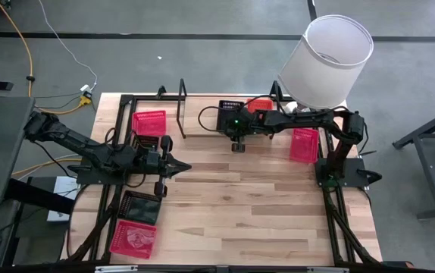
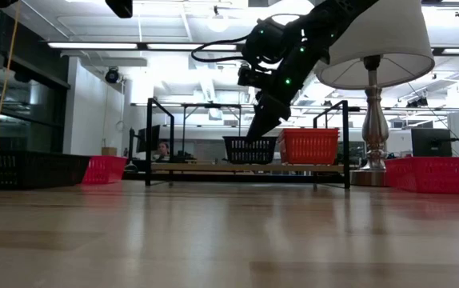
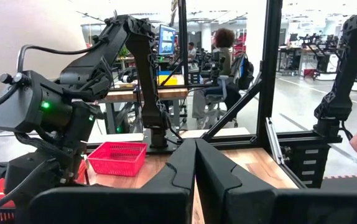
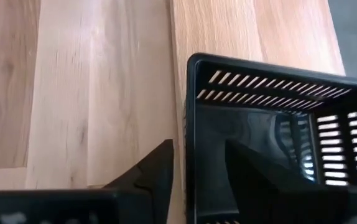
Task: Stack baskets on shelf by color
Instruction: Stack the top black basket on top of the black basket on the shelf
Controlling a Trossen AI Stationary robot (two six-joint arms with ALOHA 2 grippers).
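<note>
**Black basket set down on the shelf, right pincer straddling its rim**

The tabletop (image 1: 233, 205) of pale wood planks carries everything, with the white lampshade (image 1: 327, 61) rising over its far right corner. Along the far edge runs the shelf (image 2: 249, 166), a black rod frame over a light wood base. On it, in the low view, a black basket (image 2: 250, 149) sits just beside an orange basket (image 2: 310, 146).

The right arm reaches in from the right side of the tabletop, and the right pincer (image 4: 197, 162) is at the black basket's near wall. The wrist view shows one finger outside the rim and the other inside, with a sliver of gap showing by the outer finger; the jaws look parted rather than clamping, so I judge the basket to be released or nearly so.

To finish this step well, the jaws should clear the wall fully, then lift straight up before any sideways travel, so the inner finger does not hook the mesh and drag the basket off the shelf base or against the orange one.

The left pincer (image 1: 173, 167) waits closed and empty over the left side of the tabletop. Baskets still off the shelf: a red basket (image 1: 149, 123) far left, a pink one (image 1: 305, 144) at right, two dark baskets at left and another red one (image 1: 133, 238) near left.
</note>
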